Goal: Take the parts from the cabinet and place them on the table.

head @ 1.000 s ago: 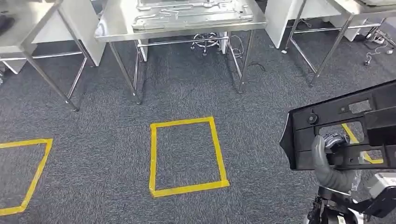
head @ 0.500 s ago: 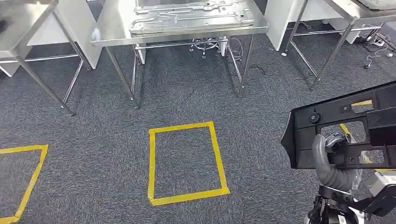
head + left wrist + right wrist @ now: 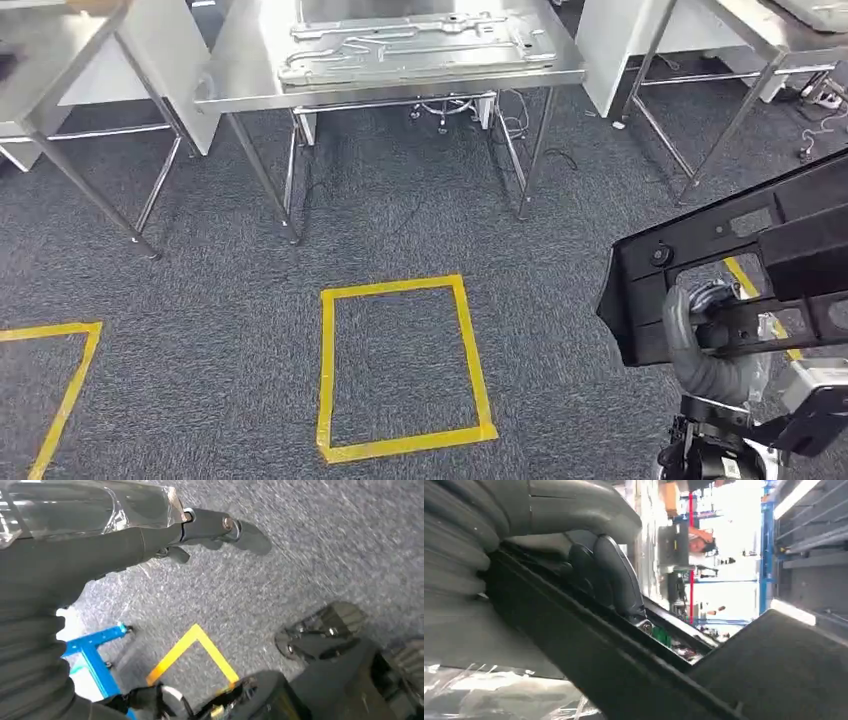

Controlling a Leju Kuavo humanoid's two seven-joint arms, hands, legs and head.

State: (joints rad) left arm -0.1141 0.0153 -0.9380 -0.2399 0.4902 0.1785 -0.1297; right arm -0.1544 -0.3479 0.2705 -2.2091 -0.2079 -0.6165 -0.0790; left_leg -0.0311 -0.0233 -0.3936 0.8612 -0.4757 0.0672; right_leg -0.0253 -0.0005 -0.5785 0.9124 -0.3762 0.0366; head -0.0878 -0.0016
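Black plastic panel (image 3: 740, 265), held up at the near right, above the carpet (image 3: 400, 230) and well short of the steel table (image 3: 240, 75) at the far centre. Looks stiff and moulded, with cut-out windows, ribs and a small round boss near its left end; probably light for its spread, but long and flat, so likely to swing or twist about a single hold. Smooth faces, likely slippery; edges of the openings the better purchase.

Right hand (image 3: 705, 335) hooked through one of the openings, grey thumb wrapped round a bar of the frame, fingers (image 3: 616, 580) curled tight over the panel's edge in the right wrist view. A firm hold, though close to one end, leaving most of the length overhanging to the right.

Left hand (image 3: 210, 530) hanging over the carpet, fingers extended and apart, nothing in them.

Beyond: yellow tape rectangle (image 3: 400, 365) on the floor at centre, a stamped metal sheet (image 3: 415, 40) already lying on the table, more steel tables (image 3: 60, 60) at far left and far right.
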